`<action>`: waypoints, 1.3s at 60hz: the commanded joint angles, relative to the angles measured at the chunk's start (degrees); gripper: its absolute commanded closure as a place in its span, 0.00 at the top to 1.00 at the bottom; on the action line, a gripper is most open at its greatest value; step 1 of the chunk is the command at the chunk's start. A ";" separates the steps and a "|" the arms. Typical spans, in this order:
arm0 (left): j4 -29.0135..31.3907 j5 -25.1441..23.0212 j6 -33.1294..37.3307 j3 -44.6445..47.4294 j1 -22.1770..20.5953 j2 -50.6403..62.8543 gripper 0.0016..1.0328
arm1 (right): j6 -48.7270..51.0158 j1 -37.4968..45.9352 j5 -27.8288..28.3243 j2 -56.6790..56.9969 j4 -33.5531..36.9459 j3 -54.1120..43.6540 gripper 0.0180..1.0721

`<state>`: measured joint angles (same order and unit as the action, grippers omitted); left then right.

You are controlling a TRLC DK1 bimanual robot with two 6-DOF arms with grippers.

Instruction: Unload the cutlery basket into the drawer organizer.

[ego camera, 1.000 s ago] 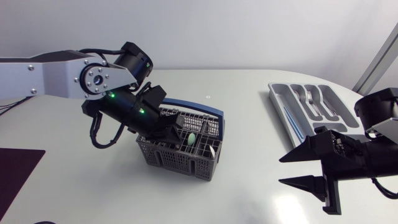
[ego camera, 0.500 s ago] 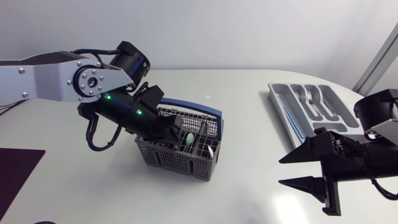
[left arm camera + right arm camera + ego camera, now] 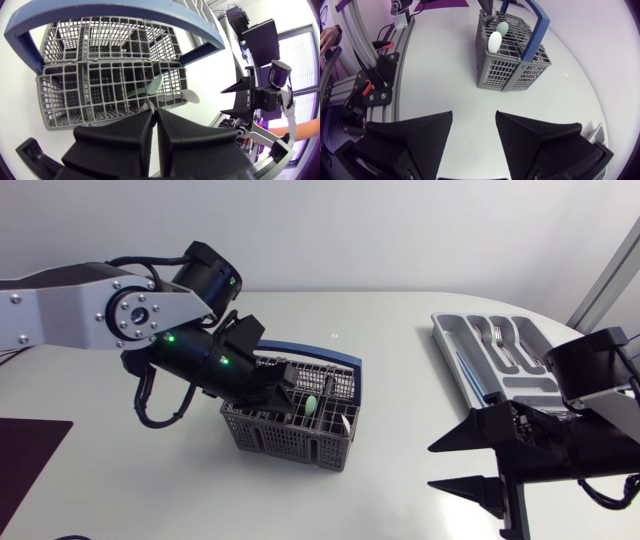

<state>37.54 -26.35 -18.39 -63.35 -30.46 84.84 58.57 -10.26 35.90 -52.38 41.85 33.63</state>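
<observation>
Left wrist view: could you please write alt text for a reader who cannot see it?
The left gripper, its fingers closed together, hangs over a grey cutlery basket with a blue handle. A pale green spoon and a white spoon stand in the basket just ahead of the fingertips; whether anything is gripped cannot be seen.

The left arm [image 3: 60, 315] comes in from 9 o'clock, its wrist bent downward so that the left hand [image 3: 287, 387] points toward 4 o'clock. Its fingers [image 3: 125, 137] are pressed together (only a thin seam shows between them). The right arm [image 3: 590, 370] enters at 4 o'clock. The right hand [image 3: 431, 465] points to 9 o'clock, its fingers [image 3: 415, 140] spread wide apart.
</observation>
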 commanded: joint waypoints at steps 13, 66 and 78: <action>-0.19 -0.11 -2.61 1.13 -0.13 -2.66 0.05 | -4.07 -3.19 -1.36 1.23 -1.15 -1.37 0.61; 1.92 0.95 -5.43 -2.74 -0.48 -10.39 0.05 | -9.35 -9.95 -4.44 4.57 -1.33 -0.49 0.61; 2.63 1.56 -6.30 -3.44 -1.80 -12.50 0.05 | -9.70 -10.48 -4.70 5.18 -1.15 -0.49 0.61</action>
<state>39.48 -25.02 -23.00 -64.90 -31.40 73.93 50.48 -20.12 31.62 -47.77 40.47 33.63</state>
